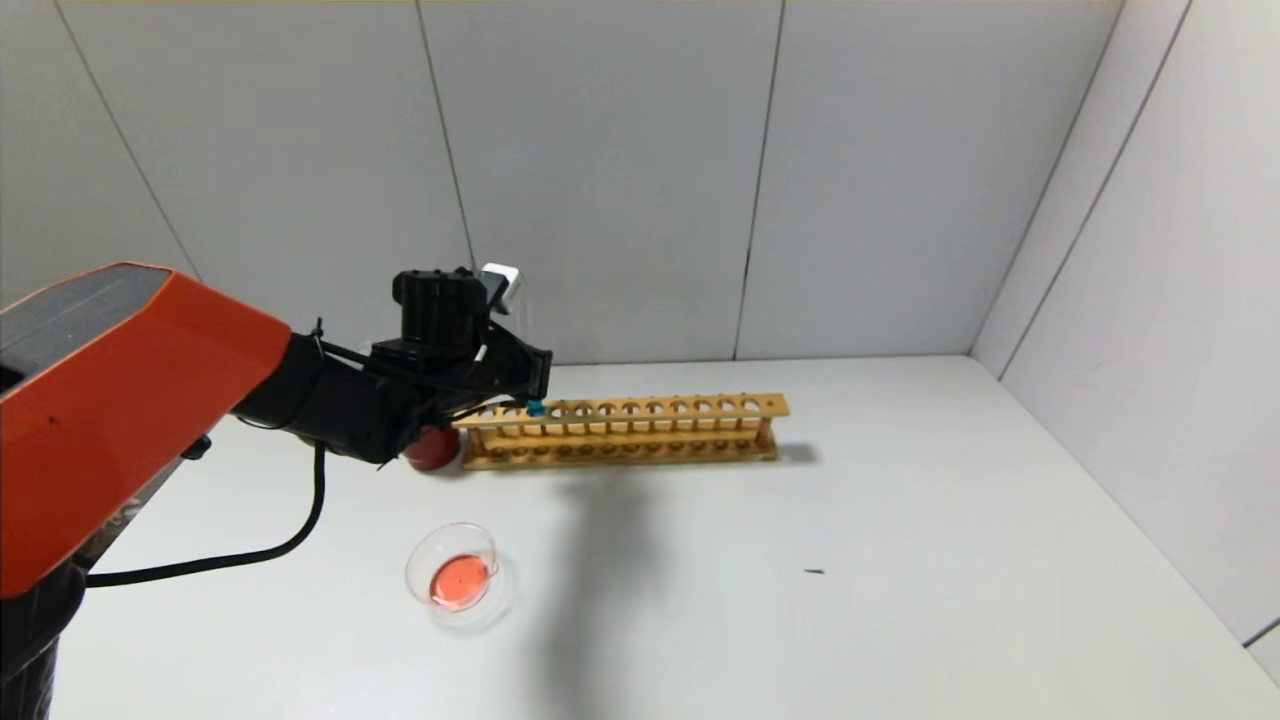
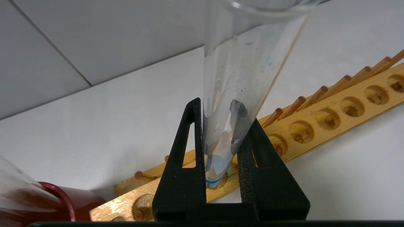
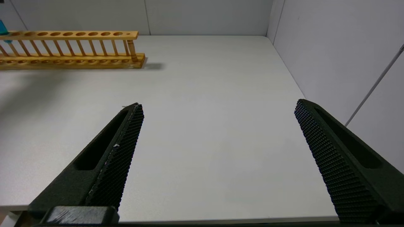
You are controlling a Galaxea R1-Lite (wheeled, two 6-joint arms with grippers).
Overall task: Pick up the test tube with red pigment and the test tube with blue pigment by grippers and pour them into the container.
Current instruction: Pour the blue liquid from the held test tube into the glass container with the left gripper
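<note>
Progress looks about half: the container point(image 1: 452, 572), a small clear glass dish, already has orange-red liquid in it, so we judge the red pouring as done and the blue pouring as left. We cannot find the test tube with red pigment in any view.

Our left gripper point(image 2: 221, 148) is closed narrowly on the test tube with blue pigment point(image 2: 235, 94); both black fingers point(image 2: 183, 176) press the glass on its two sides. The tube stands nearly upright, and its teal-blue bottom is at the top plate of the wooden rack point(image 1: 625, 432), at one hole near the rack's left end. We cannot tell if the bottom is fully free from the hole.

In the head view the left gripper point(image 1: 530, 385) is above that end of the rack. From it, the dark red cup point(image 1: 430, 450) is at about 8 o'clock, just beside the rack end, and the dish is near 6 o'clock, well apart, on the white table point(image 1: 900, 560).

Our right gripper point(image 3: 217, 132) is wide open, holds nothing, and hangs above bare table, with the rack far at its 10 o'clock.
</note>
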